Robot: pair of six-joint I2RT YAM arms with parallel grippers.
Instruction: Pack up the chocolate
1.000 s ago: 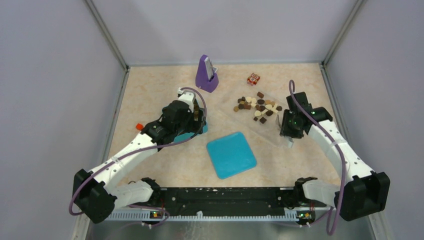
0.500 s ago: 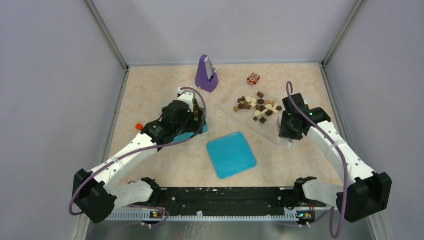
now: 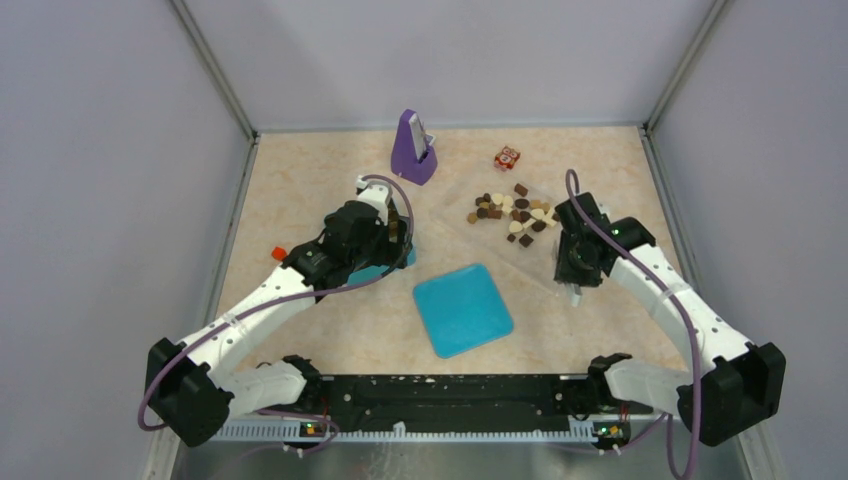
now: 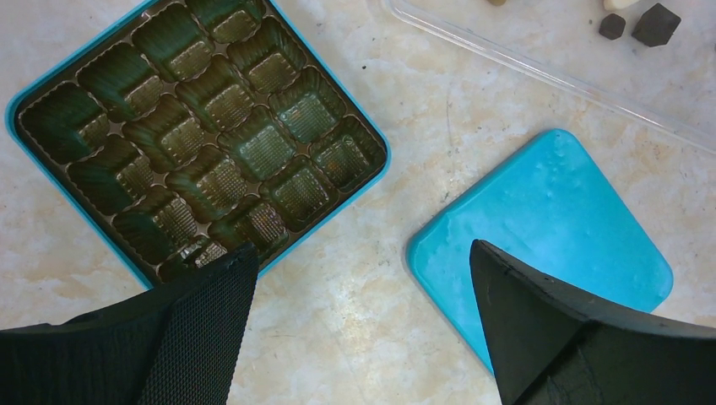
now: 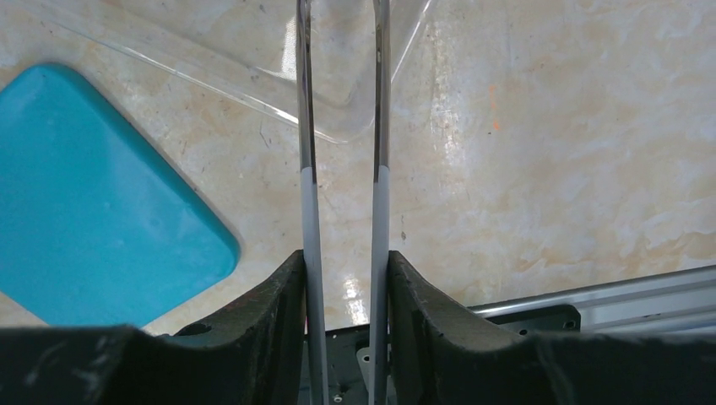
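The chocolate [image 3: 512,214], several dark, light brown and cream pieces, lies on a clear plastic tray [image 3: 545,268] at the right. Two dark pieces [image 4: 655,24] show in the left wrist view. My right gripper [image 3: 576,272] [image 5: 344,257] is over the tray's near corner, shut on thin tongs [image 5: 306,152] that point at the clear tray [image 5: 338,110]. My left gripper [image 3: 397,233] [image 4: 361,253] is open and empty, above the blue box with an empty brown compartment insert [image 4: 203,143] [image 3: 385,270].
The blue lid [image 3: 462,309] [image 4: 549,228] [image 5: 93,202] lies flat at the near middle. A purple stand [image 3: 412,148] and a red-and-white cube [image 3: 507,157] sit at the back. A small orange object [image 3: 280,252] lies left of the left arm.
My right arm has shifted a little towards my base with the tongs. The left arm has not moved.
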